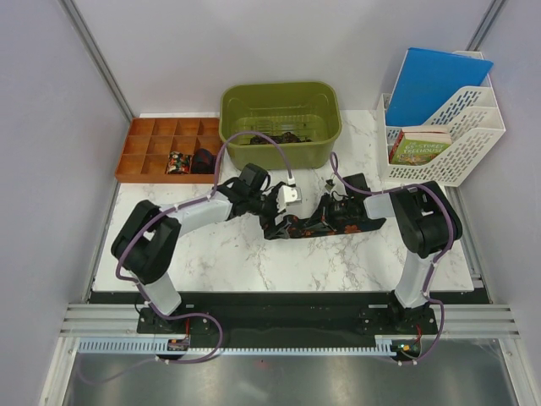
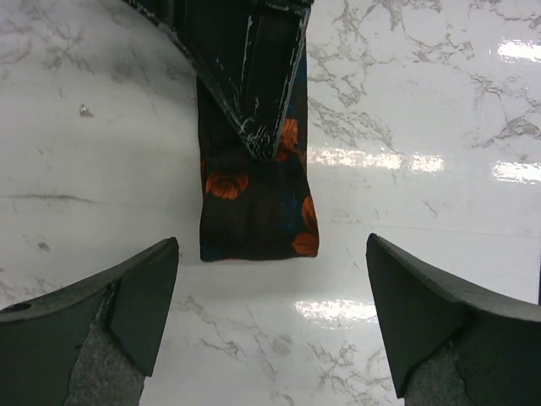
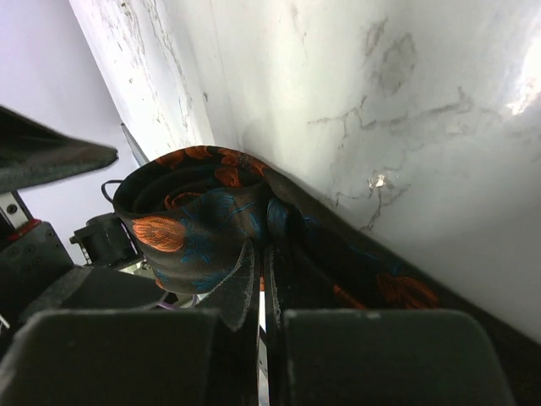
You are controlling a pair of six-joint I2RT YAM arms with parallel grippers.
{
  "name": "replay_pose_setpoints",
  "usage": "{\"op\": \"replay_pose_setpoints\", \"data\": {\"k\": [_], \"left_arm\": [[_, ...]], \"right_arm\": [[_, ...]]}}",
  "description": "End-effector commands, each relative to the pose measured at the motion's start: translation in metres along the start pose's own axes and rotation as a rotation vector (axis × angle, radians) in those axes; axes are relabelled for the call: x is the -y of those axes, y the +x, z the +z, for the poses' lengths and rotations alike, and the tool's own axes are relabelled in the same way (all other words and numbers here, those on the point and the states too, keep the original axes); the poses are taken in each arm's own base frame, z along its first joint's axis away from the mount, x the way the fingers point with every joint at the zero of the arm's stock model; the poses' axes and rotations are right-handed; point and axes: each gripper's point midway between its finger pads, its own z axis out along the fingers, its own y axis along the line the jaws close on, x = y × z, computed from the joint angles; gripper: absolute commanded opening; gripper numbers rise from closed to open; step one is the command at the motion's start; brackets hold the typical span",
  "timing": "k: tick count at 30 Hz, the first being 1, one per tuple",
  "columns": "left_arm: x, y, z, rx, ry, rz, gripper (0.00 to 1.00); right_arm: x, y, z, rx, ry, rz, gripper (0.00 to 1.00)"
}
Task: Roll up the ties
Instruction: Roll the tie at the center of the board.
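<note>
**A:** So, top view first: where's the black fabric necktie with orange-red blotches [image 1: 308,225]?
**B:** Stretched out on the white marble counter [image 1: 254,271], between both arms, just in front of the green plastic tub [image 1: 281,118].
**A:** Left wrist cam?
**B:** Left claw [image 2: 272,245] is spread wide near the necktie's blunt end, not gripping it.
**A:** Right wrist?
**B:** Right claw [image 3: 262,326] is pinched tight on the necktie, with a rolled coil right beside its fingers.

No text can be read with certainty. Lettering is seen on the green-and-yellow cover of a book [image 1: 420,146], which is stood in the white file rack [image 1: 478,148] at about two o'clock on the table [image 1: 338,262], but it is too small and blurred to be made out. Nothing legible is offered by the wrist views.
</note>
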Motion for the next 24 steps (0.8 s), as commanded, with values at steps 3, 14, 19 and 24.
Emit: {"op": "replay_pose_setpoints", "data": {"k": [3,14,19,24], "left_arm": [[-0.008,-0.009,0.024,0.024,-0.030,0.146,0.91],[-0.001,0.001,0.046,-0.026,-0.009,0.186,0.54],[0.007,0.004,0.037,-0.064,0.020,0.165,0.27],[0.013,0.001,0.027,-0.188,0.078,0.144,0.15]], "right_arm": [[0.040,0.008,0.003,0.000,0.144,0.016,0.00],[0.039,0.011,0.005,-0.018,0.125,0.033,0.00],[0.032,0.008,0.006,-0.012,0.102,0.032,0.00],[0.009,0.005,0.004,-0.006,0.047,0.016,0.15]]}}
